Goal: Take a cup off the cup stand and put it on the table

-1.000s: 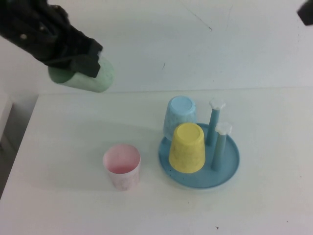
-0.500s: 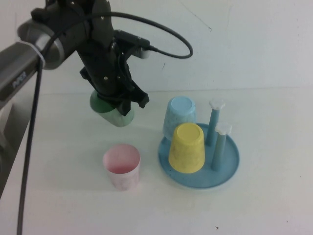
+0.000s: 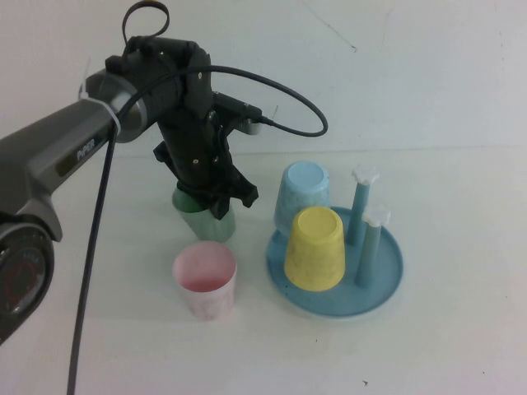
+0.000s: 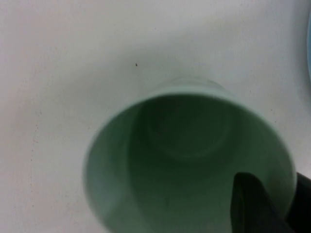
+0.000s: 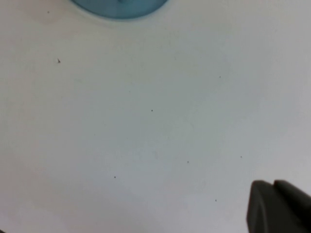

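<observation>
The mint-green cup [image 3: 207,220] stands upright, mouth up, low at the table [image 3: 99,329], behind the pink cup and left of the cup stand [image 3: 387,284]. My left gripper [image 3: 216,197] is opening at its rim from above. In the left wrist view I look down into the cup [image 4: 184,160]; my left gripper [image 4: 274,196] has one finger inside the wall and one outside. I cannot tell whether the cup's base touches the table. My right gripper [image 5: 274,196] is out of the high view, shut and empty above bare table [image 5: 146,121].
A light-blue cup [image 3: 303,193] and a yellow cup [image 3: 314,247] sit upside down on the stand's pegs. Two bare pegs with white caps [image 3: 363,206] stand at its right. A pink cup [image 3: 206,280] stands upright just in front of the green one. The stand's edge [image 5: 119,7] shows in the right wrist view.
My left arm has swung right and down with the green cup, turning it from lying sideways in the air to upright, low beside the pink cup.
</observation>
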